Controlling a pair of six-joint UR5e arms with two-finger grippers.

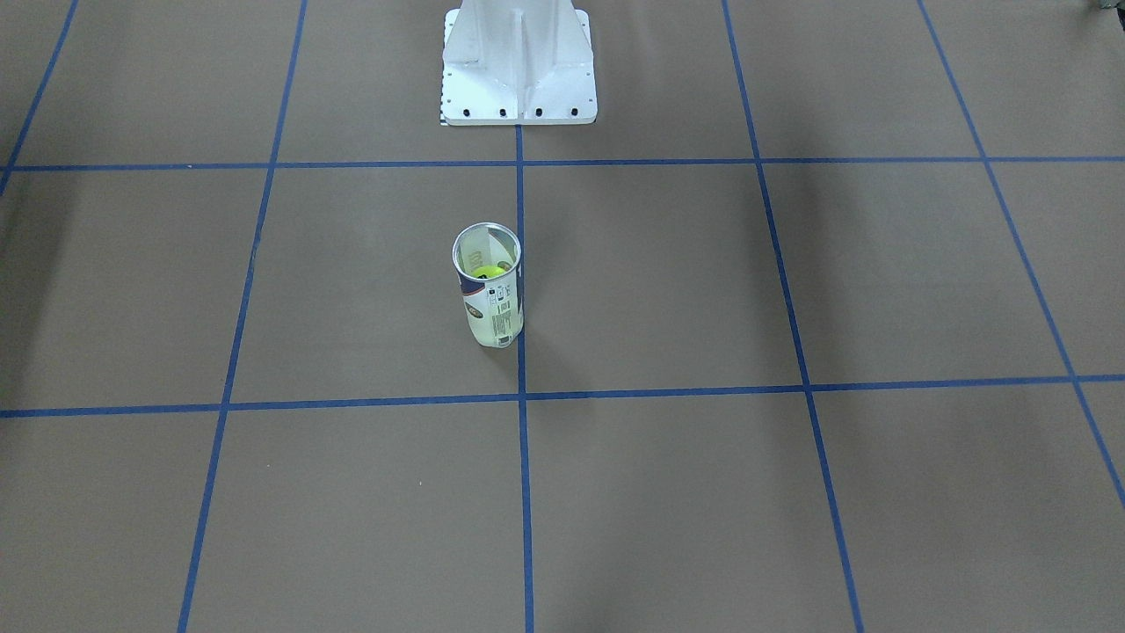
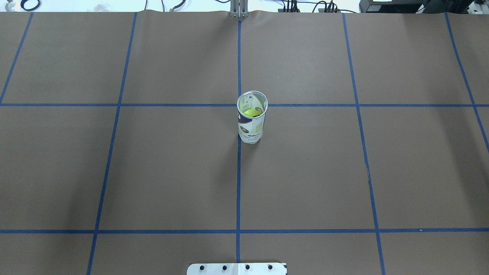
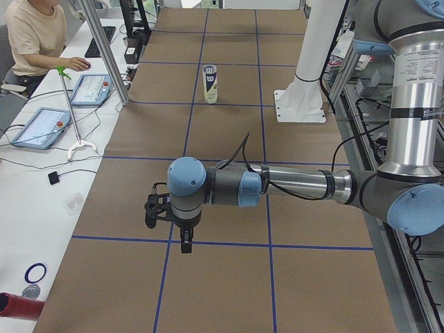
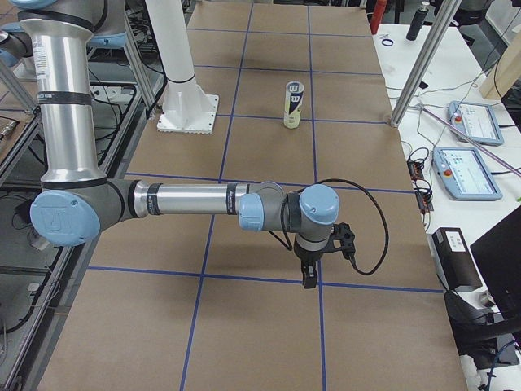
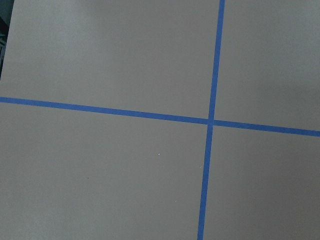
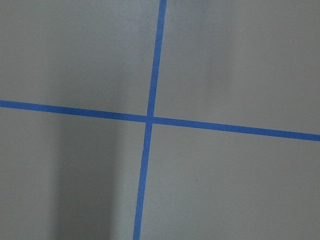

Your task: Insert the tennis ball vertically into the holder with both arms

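Finds the can (image 1: 489, 290) upright, mouth up, yellow ball (image 1: 492, 272) already inside, well apart from left pincer (image 3: 185, 248) and right pincer (image 4: 309, 283), roughly midway between them, neither clearly nearer. Cannot tell either pincer spread or pressed together.

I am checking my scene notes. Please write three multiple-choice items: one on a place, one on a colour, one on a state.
1. Where does the holder stand? A beside the middle tape line; B in a corner; C at the near edge.
2. What colour is the ball inside it? A red; B yellow-green; C white.
3. How is the holder? A lying down; B upright, open top; C upright, lidded.
Answers: 1 A, base next to the line; 2 B, seen from overhead; 3 B, open mouth faces up.
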